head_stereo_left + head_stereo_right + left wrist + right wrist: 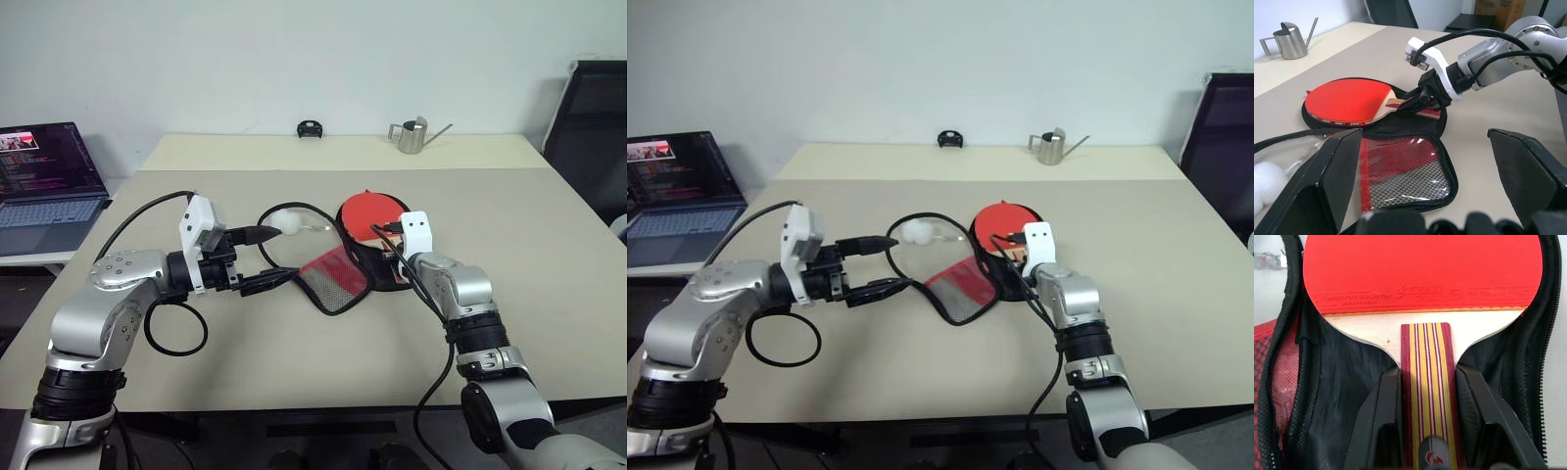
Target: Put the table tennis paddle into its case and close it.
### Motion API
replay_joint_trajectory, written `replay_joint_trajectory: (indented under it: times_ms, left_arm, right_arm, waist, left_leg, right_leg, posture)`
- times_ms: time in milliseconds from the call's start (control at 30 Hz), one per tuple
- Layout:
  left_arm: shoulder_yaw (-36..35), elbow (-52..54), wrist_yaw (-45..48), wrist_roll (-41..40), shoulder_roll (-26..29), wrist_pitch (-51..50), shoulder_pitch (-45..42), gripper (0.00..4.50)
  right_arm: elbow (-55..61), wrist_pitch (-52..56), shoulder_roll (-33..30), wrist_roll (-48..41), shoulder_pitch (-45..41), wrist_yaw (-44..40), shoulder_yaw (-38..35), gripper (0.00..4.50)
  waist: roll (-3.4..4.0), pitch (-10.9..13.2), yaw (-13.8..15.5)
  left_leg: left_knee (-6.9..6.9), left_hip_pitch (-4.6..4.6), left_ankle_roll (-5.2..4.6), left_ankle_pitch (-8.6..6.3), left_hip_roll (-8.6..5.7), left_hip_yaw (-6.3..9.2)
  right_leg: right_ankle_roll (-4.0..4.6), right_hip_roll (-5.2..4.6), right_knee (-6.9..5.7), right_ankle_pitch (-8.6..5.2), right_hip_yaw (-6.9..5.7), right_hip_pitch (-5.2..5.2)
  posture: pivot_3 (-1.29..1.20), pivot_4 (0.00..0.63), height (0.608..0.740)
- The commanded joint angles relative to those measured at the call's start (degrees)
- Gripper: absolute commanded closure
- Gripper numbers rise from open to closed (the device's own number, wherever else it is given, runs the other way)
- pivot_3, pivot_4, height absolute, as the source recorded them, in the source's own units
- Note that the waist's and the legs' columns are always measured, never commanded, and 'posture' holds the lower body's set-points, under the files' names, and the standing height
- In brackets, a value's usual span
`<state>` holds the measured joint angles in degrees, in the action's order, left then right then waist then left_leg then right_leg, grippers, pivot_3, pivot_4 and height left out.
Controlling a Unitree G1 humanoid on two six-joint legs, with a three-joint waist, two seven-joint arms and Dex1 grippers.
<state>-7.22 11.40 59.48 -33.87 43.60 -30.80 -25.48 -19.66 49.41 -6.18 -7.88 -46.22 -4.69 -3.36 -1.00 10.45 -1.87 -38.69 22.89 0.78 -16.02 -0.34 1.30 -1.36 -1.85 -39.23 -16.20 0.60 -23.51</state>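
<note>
Two right gripper (1426, 396) fingers pinch table tennis paddle (1422, 271) handle inside open case (1400, 171); left gripper (263, 258) spread.

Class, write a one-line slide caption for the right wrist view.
Right gripper clamps the table tennis paddle by its handle, laying it inside the open case.

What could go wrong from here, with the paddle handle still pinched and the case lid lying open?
1. The right gripper is shut on the paddle handle inside the case; pulling back without opening could drag the paddle out again.
2. The open flap lies beside the left gripper, which is open; a clumsy fold could snag the zipper rim.
3. The white ball close by might get knocked.
</note>
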Motion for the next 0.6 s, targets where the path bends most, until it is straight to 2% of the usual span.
replay_joint_trajectory:
  times_ms: [33,167,300,433,600]
  left_arm:
    - [-1.65,1.36,0.14,-0.86,0.48,0.89,-0.67,0.00]
    - [-1.83,1.52,-0.01,-0.87,0.52,0.86,-0.43,0.00]
    - [-2.17,1.55,-0.43,-0.79,0.49,0.93,-0.04,0.00]
    - [-2.95,1.24,-1.51,-0.42,0.43,1.24,0.72,0.00]
    - [-3.39,2.23,-2.18,-1.12,0.16,0.77,1.66,0.00]
  right_arm:
    - [1.49,0.09,0.76,-0.42,-0.99,1.14,-1.24,2.45]
    - [2.60,1.38,2.10,-1.51,-1.28,1.78,-2.10,1.13]
    - [9.08,4.65,3.94,-3.46,-0.15,0.82,-2.71,1.13]
    - [19.26,8.66,2.77,-6.94,1.91,-3.46,-1.59,1.13]
    - [29.71,11.34,-6.66,-10.77,5.83,-13.21,0.97,1.13]
  waist:
    - [0.00,0.00,0.00]
    - [0.00,0.00,0.00]
    - [0.00,0.00,-0.04]
    - [0.00,0.00,0.01]
    - [0.00,0.00,0.15]
  left_leg:
    - [0.00,0.00,0.00,0.00,0.00,0.00]
    - [0.00,-0.01,0.00,0.00,0.00,0.00]
    - [0.00,0.00,0.00,0.00,0.00,0.00]
    - [0.00,0.02,0.00,0.00,0.00,0.01]
    - [0.00,0.00,-0.02,-0.01,0.00,0.03]
  right_leg:
    - [0.00,0.00,0.00,0.00,0.00,0.00]
    - [0.00,0.00,-0.02,0.00,0.00,0.00]
    - [0.00,0.00,-0.03,0.00,0.00,-0.01]
    - [0.00,0.00,-0.01,0.00,0.00,-0.02]
    - [0.00,0.00,0.02,0.00,-0.04,0.02]
  posture:
    - [0.00,0.150,0.740]
    - [0.00,0.150,0.740]
    - [0.00,0.150,0.740]
    - [0.00,0.150,0.740]
    - [0.00,0.150,0.740]
